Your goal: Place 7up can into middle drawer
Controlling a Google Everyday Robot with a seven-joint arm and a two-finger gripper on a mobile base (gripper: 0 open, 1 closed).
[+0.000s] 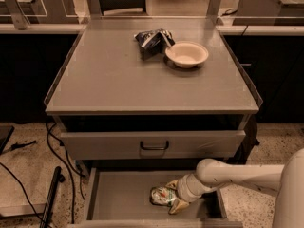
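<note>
The 7up can point(160, 196) lies on its side on the grey floor of the open middle drawer point(118, 198), right of the drawer's centre. Its green-and-white label faces up. My gripper point(172, 197) reaches into the drawer from the right, at the end of the white arm point(228, 175), and sits right against the can's right end. The can rests low in the drawer, inside its side walls.
Above the open drawer is a shut drawer front with a black handle point(154, 146). On the cabinet top point(123, 80) at the back stand a cream bowl point(186, 54) and a dark snack bag point(152, 41). Black cables point(28, 175) lie on the floor to the left.
</note>
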